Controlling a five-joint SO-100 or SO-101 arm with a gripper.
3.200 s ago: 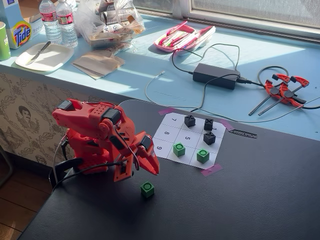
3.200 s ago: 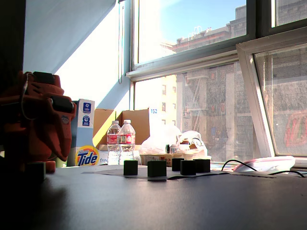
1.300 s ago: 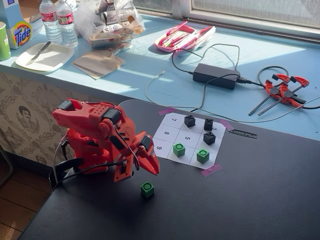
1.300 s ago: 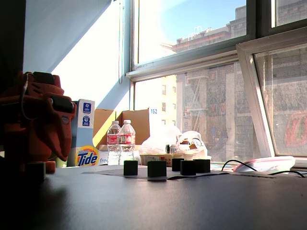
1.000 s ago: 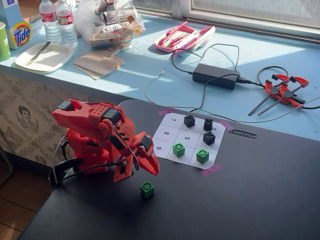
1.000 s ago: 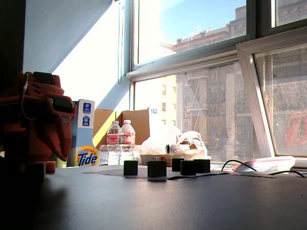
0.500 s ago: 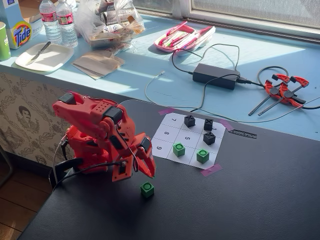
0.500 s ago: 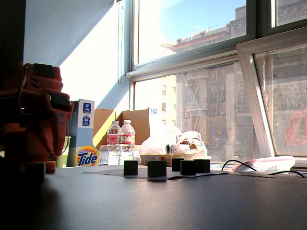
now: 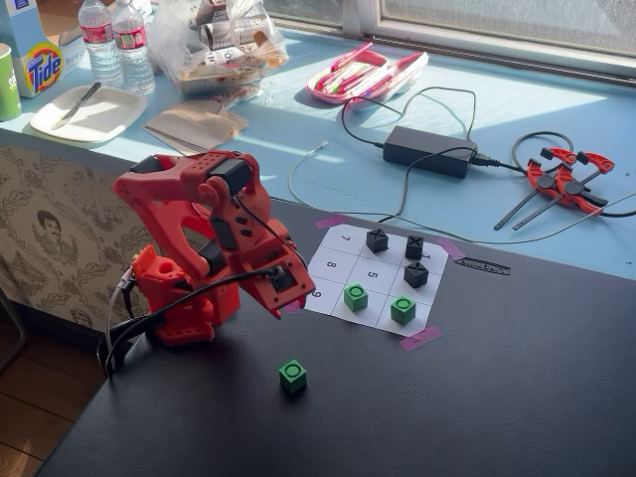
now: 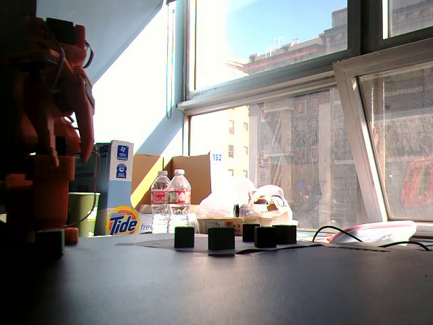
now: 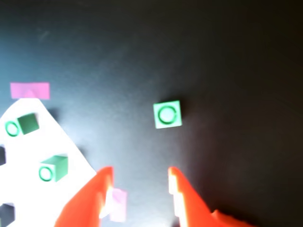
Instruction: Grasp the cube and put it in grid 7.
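A green cube with a ring on top (image 9: pixel 292 375) stands alone on the black table, in front of the paper grid (image 9: pixel 333 260). It shows in the wrist view (image 11: pixel 167 114) ahead of my open jaws. My red gripper (image 9: pixel 281 298) hangs open and empty above the grid's near-left corner, well above the table; in the wrist view (image 11: pixel 138 172) both fingers frame bare table. Two green cubes (image 9: pixel 356 296) (image 9: pixel 402 309) and three black cubes (image 9: pixel 377 239) stand on the grid. Cell 7 (image 9: pixel 345 238) holds no cube.
A power brick with cables (image 9: pixel 430 150), red clamps (image 9: pixel 561 177), a plate (image 9: pixel 87 111), bottles and bags lie on the blue surface behind. Purple tape (image 9: pixel 419 338) pins the grid's corners. My red arm base (image 9: pixel 179 298) stands left of the grid.
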